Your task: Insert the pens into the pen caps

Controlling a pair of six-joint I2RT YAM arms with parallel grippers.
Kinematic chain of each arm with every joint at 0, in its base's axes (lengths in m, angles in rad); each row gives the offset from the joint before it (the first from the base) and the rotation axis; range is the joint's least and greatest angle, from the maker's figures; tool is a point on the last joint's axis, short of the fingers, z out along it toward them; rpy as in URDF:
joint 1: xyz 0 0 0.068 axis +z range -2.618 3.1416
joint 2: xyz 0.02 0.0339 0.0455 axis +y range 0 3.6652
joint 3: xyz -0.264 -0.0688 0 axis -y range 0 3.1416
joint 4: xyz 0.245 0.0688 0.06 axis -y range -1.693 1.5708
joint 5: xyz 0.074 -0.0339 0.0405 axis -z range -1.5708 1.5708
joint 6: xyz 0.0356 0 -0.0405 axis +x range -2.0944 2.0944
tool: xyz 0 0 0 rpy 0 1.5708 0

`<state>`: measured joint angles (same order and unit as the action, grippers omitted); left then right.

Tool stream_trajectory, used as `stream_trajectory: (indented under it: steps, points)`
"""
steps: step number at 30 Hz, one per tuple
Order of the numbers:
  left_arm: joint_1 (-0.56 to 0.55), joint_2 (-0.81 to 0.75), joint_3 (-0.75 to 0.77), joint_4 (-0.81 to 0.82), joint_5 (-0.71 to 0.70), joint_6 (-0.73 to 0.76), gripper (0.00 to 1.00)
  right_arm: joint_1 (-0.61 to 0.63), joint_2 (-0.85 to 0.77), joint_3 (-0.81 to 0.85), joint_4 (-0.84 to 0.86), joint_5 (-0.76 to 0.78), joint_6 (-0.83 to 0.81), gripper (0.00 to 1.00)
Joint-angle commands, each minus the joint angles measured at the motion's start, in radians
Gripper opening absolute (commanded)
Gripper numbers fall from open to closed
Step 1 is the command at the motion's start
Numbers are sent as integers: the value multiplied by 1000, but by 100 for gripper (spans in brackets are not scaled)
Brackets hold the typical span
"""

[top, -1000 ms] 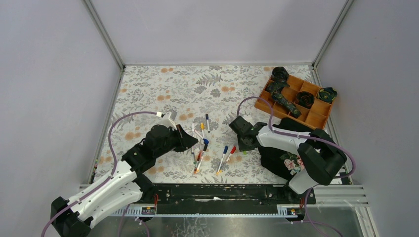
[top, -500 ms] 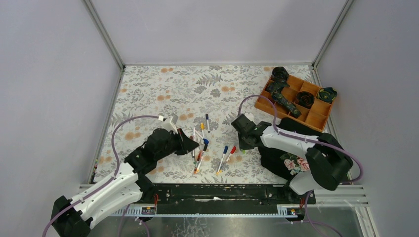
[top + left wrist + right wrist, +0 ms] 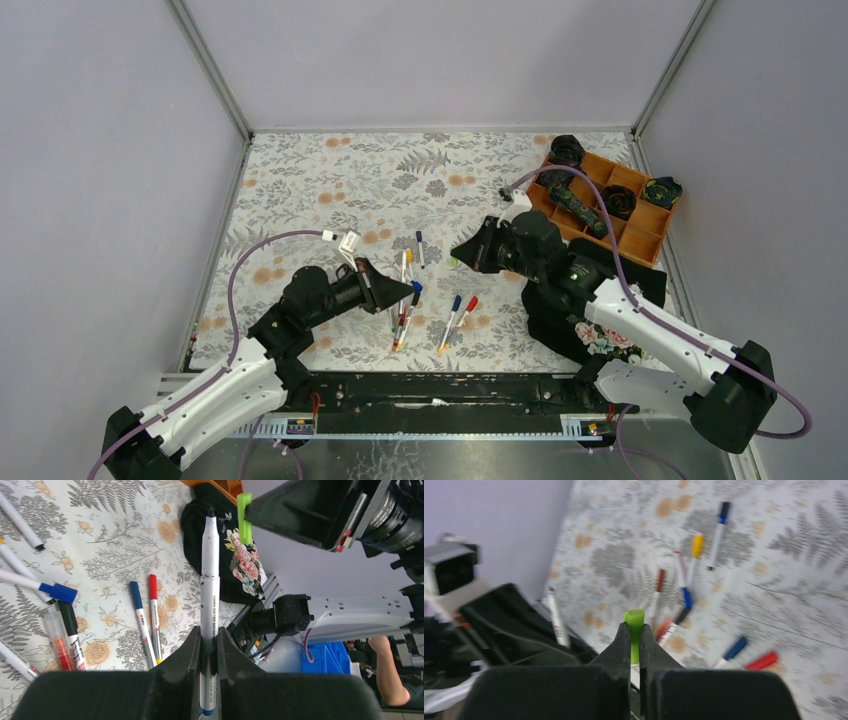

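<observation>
Green cap (image 3: 634, 616) has come up off the cloth (image 3: 330, 180) since the earlier frame, pinched between the closed jaws of the right gripper (image 3: 634, 629), sticking out past their tips. Left gripper (image 3: 209, 634) jaws clamped tight on white pen (image 3: 209, 575); its tip points past the cap, not touching. Loose pens (image 3: 408, 300) lie on the cloth below both jaws.

White left arm (image 3: 215, 385) and right arm (image 3: 640, 325), black joints, black left pincer (image 3: 405, 291), right pincer (image 3: 458, 256), purple cables (image 3: 233, 300)
</observation>
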<state>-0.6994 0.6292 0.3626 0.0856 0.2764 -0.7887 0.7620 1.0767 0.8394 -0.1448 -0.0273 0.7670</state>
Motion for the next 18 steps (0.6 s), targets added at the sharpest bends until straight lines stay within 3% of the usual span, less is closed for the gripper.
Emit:
stream_trajectory:
  steps: [1,10,18]
  points:
    - [3,-5,8,109,103,24,0,-5,-24,-53,319,-166,136,0]
    - [3,35,31,115,166,48,0,1,1,-114,607,-224,201,0]
    - [1,55,26,173,204,50,0,9,58,-75,634,-221,179,0]
